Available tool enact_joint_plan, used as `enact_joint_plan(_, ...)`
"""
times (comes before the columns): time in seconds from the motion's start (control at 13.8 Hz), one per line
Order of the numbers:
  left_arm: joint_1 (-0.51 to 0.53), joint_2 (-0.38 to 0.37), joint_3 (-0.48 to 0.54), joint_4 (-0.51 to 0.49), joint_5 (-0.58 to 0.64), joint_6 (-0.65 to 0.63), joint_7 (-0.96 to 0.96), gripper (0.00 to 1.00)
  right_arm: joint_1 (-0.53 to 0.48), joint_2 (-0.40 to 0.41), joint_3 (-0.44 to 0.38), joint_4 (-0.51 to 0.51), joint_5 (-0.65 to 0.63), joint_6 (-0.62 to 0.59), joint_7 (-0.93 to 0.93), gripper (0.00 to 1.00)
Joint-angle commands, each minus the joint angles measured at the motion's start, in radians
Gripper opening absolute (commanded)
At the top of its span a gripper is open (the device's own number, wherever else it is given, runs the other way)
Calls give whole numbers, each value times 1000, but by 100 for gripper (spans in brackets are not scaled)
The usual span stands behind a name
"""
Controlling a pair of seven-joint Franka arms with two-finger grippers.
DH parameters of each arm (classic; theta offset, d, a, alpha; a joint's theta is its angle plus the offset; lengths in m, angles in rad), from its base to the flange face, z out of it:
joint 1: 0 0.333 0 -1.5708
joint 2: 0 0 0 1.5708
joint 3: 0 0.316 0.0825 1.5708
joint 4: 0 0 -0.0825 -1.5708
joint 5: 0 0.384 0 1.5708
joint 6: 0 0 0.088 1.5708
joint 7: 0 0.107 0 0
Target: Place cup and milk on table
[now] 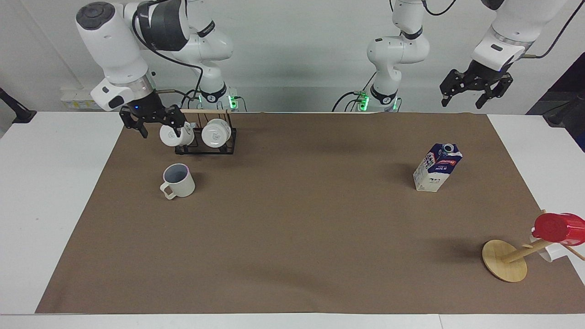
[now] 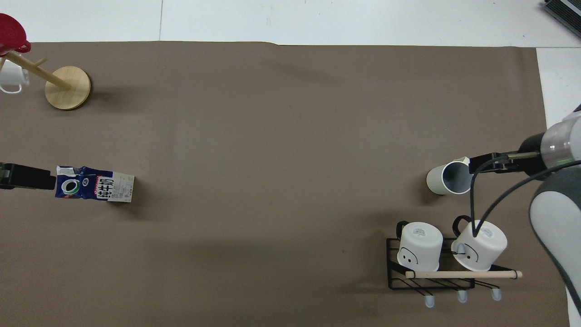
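The cup [image 1: 178, 180], cream-white with a lavender inside, stands upright on the brown sheet [image 1: 297, 219] of the white table [image 1: 55, 183], a little farther from the robots than the rack; the overhead view shows it too [image 2: 449, 178]. The milk carton [image 1: 437, 167] stands upright on the sheet toward the left arm's end, also in the overhead view [image 2: 95, 183]. My right gripper [image 1: 157, 129] [image 2: 476, 165] is open and empty in the air, over the sheet's edge beside the rack and the cup. My left gripper [image 1: 473, 98] [image 2: 45, 178] is open and empty, raised beside the milk.
A black wire rack [image 1: 201, 146] with a wooden bar holds two white mugs [image 2: 435, 247] near the right arm's base. A wooden mug tree [image 1: 505, 260] with a red cup [image 1: 555, 228] and a white mug stands at the left arm's end.
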Motion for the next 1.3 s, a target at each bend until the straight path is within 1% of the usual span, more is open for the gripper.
enact_joint_plan(0.0,14,-6,-5,8,11,-25,11,100,0,-14,4,-132,2,126,20,100)
enact_joint_plan(0.14,14,-16,1,-4,11,-23,15,100,7,4,4,-196,2,212,21,100)
enact_joint_plan(0.36,26,-47,2,-61,11,-2,15,100,21,36,4,-259,4,324,38,100)
enact_joint_plan(0.51,40,-53,2,-108,11,52,17,100,27,61,4,-290,4,375,38,100)
enact_joint_plan(0.65,47,-55,2,-142,11,92,17,100,27,87,4,-330,4,468,37,100)
enact_joint_plan(0.8,57,-56,2,-206,11,129,23,100,26,109,4,-337,4,503,35,100)
enact_joint_plan(1.01,66,-56,2,-292,11,243,63,100,24,136,4,-347,4,545,32,100)
enact_joint_plan(1.16,70,-53,2,-346,11,326,89,100,23,133,4,-360,4,556,18,100)
enact_joint_plan(1.23,70,-53,2,-375,11,375,90,100,17,135,4,-362,4,556,-20,100)
